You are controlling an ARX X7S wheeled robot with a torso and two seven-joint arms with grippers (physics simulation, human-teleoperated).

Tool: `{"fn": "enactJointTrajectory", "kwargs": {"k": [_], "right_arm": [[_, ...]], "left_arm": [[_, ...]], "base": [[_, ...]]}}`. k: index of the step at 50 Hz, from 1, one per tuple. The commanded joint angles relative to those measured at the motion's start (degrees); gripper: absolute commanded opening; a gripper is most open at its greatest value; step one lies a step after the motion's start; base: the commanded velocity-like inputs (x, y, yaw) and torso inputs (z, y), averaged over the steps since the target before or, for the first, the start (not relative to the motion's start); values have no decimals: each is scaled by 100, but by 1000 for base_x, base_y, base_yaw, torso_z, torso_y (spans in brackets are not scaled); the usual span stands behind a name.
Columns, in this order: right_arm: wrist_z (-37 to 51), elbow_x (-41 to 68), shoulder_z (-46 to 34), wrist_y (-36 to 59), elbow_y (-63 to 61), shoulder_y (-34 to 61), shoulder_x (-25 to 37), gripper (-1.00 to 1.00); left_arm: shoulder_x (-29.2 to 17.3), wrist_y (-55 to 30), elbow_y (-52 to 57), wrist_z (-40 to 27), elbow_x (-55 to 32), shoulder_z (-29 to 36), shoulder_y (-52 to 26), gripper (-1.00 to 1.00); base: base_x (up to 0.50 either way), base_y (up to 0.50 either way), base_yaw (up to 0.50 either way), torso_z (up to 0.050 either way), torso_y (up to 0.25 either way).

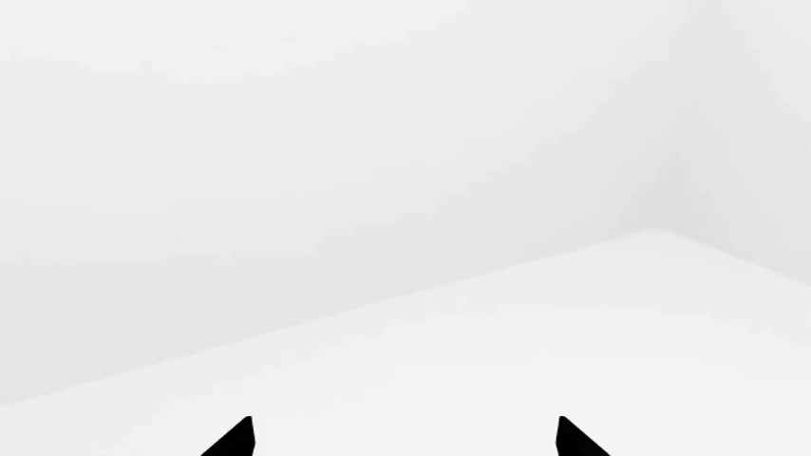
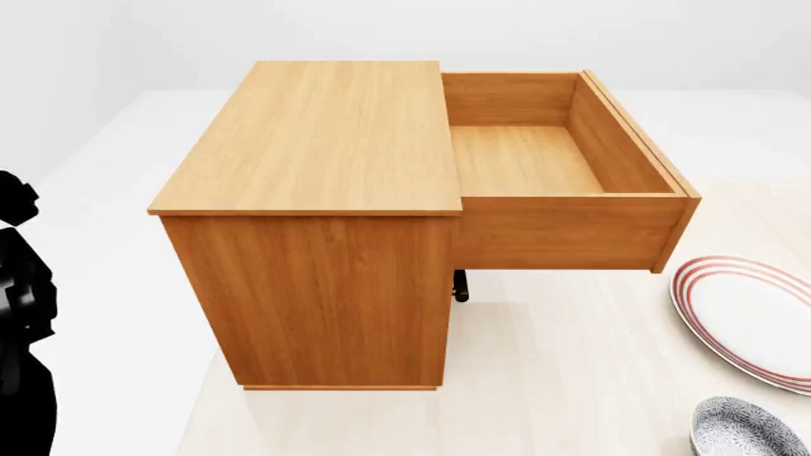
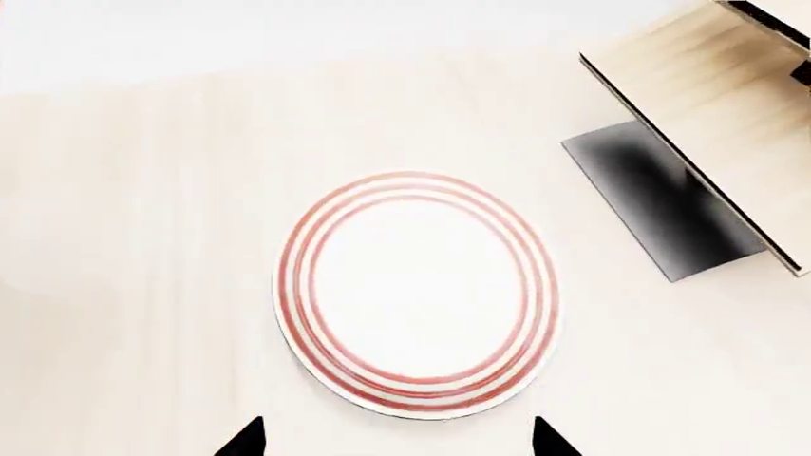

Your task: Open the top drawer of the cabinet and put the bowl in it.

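The small round grey-blue speckled bowl [image 2: 747,429] sits at five o'clock on the pale surface [image 2: 571,380]; likely rigid, light, slippery, so pinch its rim; both tools [image 3: 397,442] gape empty.

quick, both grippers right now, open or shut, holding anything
Left gripper: open, holding nothing, over bare white floor.
Right gripper: open, holding nothing, above the plate.

red-ringed white plate [image 3: 416,294] flat on pale tabletop [image 3: 140,237], tilted wooden rack [image 3: 723,114]
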Motion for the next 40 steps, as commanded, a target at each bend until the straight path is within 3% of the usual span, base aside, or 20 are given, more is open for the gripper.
{"fn": "enactJointTrajectory", "kwargs": {"k": [1, 26, 40], "right_arm": [[-498, -124, 396, -93, -245, -1164, 68, 100], [-1507, -615, 1044, -152, -690, -2863, 159, 100], [-1352, -785, 64, -600, -243, -2474, -40, 100]], "left_arm": [[-10, -1, 0, -7, -4, 0, 2, 100], [0, 13, 0, -20, -4, -12, 42, 100], [-11, 7, 0, -19, -4, -8, 28, 100]], "base": [[0, 0, 0, 0, 0], [0, 0, 0, 0, 0], [0, 0, 0, 0, 0]]}}
